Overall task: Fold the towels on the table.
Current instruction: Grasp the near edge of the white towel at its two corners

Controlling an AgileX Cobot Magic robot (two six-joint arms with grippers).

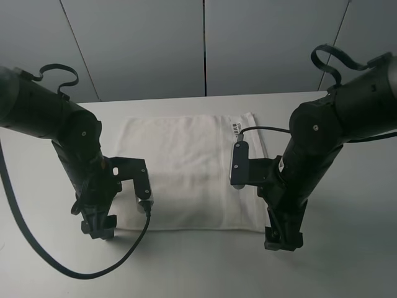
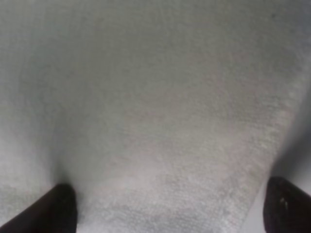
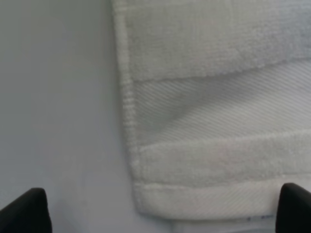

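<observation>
A large white table (image 1: 347,261) fills the view from above. A white towel (image 1: 186,174) lies flat and spread near its middle, its long sides running left to right.

Two black arms bend down to the towel's near edge. The left arm (image 1: 56,118) reaches in from the left, elbow raised and wrist pointing down, with the left gripper (image 1: 99,226) low at the near left corner. The right arm (image 1: 335,130) mirrors it, with the right gripper (image 1: 283,239) low at the near right corner.

Both sets of fingers are spread wide and hold nothing. In the left wrist view, terry cloth fills the gap between the fingers (image 2: 56,208). In the right wrist view, the corner and its woven border band (image 3: 218,107) lie between the fingers (image 3: 26,211), with bare table beside one of them.

Bare tabletop surrounds the towel on the near, left and right sides. A black cable (image 1: 37,254) loops across the near left. A small label (image 1: 236,128) sits at the far right corner.
</observation>
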